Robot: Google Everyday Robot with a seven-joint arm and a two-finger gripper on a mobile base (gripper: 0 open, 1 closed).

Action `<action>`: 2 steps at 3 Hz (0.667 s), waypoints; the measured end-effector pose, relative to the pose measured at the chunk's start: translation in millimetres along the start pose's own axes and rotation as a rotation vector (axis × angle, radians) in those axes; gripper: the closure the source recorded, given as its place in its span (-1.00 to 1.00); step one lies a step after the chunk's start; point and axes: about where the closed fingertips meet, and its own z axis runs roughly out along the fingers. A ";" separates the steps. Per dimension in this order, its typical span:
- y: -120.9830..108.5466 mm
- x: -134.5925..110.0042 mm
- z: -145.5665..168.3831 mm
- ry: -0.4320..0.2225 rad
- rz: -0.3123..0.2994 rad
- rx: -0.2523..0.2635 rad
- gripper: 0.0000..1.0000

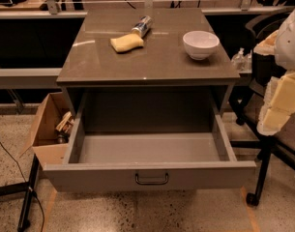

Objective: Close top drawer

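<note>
- Shows, in the camera view at centre and lower frame, the top drawer (pixel 98 178) pulled far out of a grey-taupe cabinet (pixel 161 57), its tall front panel near the bottom edge.
- Carries a small dark pull handle (pixel 152 179) at the middle of that front panel.
- Reveals the drawer's grey floor and both side walls in full, with the shadowed back wall under the cabinet top.
- Holds, at the upper right of the cabinet top, a white bowl (pixel 200 44) standing upright; cannot tell what is inside.
- Holds, at upper centre-left of the same top, a yellow sponge (pixel 127 42), touching or just beside a silver can (pixel 142 26) lying on its side behind it.
- Places an open cardboard box (pixel 46 124) on the floor at left of frame, just beside the drawer's left wall, with small wooden-looking pieces (pixel 65 123) in it.
- Puts the gripper (pixel 282 100) at the right edge of frame, pale white and yellowish, right of the drawer and apart from it; it is wide open.
- Sets a black wheeled frame (pixel 261 175) at lower right, near the drawer's right front corner, and a black leg (pixel 29 192) at lower left.
</note>
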 end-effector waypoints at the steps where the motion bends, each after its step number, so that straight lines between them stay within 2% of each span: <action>1: 0.0 0.0 0.0 0.000 0.000 0.000 -1.00; 2: -0.5 -0.9 -1.7 -0.002 -0.001 0.008 -0.78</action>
